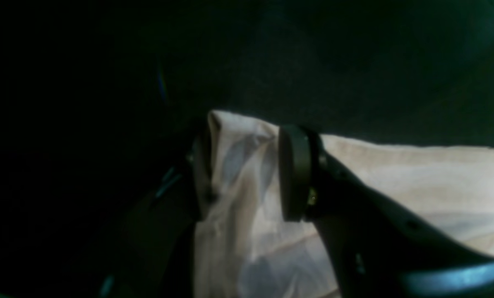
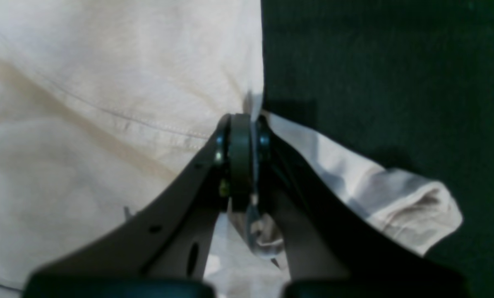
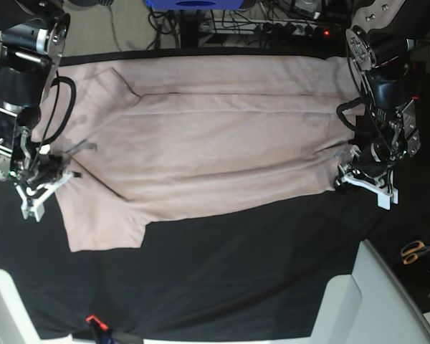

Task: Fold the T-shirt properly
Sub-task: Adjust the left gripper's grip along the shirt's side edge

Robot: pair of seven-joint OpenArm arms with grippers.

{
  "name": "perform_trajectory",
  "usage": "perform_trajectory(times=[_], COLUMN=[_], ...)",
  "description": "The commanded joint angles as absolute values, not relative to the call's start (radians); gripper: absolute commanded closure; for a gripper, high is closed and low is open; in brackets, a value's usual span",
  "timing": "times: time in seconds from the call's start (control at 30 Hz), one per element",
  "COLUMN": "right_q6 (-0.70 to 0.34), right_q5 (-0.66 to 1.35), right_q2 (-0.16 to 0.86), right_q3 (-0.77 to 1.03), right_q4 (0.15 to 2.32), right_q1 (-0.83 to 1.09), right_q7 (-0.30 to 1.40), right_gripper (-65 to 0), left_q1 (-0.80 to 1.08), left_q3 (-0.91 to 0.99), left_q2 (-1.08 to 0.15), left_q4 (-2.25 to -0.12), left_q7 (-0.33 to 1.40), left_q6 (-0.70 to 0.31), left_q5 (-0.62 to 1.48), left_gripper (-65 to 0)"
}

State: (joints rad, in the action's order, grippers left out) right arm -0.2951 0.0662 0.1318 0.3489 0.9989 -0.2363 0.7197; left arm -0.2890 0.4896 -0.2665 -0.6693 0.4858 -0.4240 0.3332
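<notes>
T-shirt (image 3: pixel 215 136): spread flat on the black tablecloth (image 3: pixel 236 279), far half of table, between the two arms.
Long axis: runs side to side in base view; sleeve end toward right arm, hem end toward left arm.
Right gripper (image 2: pixel 247 145): clamped on a thin fabric edge near the sleeve.
Left gripper (image 1: pixel 247 165): jaws parted around a bunched corner of cloth; firm pinch not evident.
Step, judged: gripping near edge for lengthwise fold.
Technique: confirm left pinch first; lift both ends evenly, keep the edge taut, lay it parallel to far edge.
</notes>
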Motion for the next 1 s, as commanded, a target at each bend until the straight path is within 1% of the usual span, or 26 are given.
perform_trajectory(times=[0.0,0.47,0.5,0.53,0.63,0.67,0.9,0.97], right_q6=[-0.297,-0.297,-0.297,-0.297,-0.297,-0.297,-0.297,-0.297], right_q5=[0.067,0.067,0.067,0.067,0.067,0.067,0.067,0.067], right_q2=[0.143,0.143,0.143,0.143,0.143,0.143,0.143,0.143], right_q3=[0.349,0.349,0.349,0.349,0.349,0.349,0.349,0.349], right_q4=[1.012,1.012,1.012,1.012,1.012,1.012,1.012,1.012], right_q1=[-0.262,-0.262,-0.262,-0.262,-0.262,-0.262,-0.262,-0.262], right_q7=[0.707,0.707,0.707,0.707,0.707,0.707,0.707,0.707], right_gripper=[-0.8,-0.8,-0.8,-0.8,-0.8,-0.8,-0.8,-0.8], left_q1=[-0.289,-0.291,-0.291,-0.291,-0.291,-0.291,-0.311,-0.314], left_q3=[0.486,0.486,0.486,0.486,0.486,0.486,0.484,0.455], left_q2=[-0.262,-0.260,-0.260,-0.260,-0.263,-0.265,-0.266,-0.274], left_q4=[-0.654,-0.648,-0.648,-0.648,-0.648,-0.648,-0.659,-0.661], left_q7=[0.550,0.549,0.549,0.549,0.549,0.549,0.555,0.556], left_q6=[-0.414,-0.415,-0.415,-0.415,-0.415,-0.415,-0.409,-0.409], left_q5=[0.298,0.291,0.291,0.289,0.289,0.289,0.288,0.286], left_gripper=[-25.2,-24.7,-23.7,-20.7,-2.5,0.0,0.0,0.0])
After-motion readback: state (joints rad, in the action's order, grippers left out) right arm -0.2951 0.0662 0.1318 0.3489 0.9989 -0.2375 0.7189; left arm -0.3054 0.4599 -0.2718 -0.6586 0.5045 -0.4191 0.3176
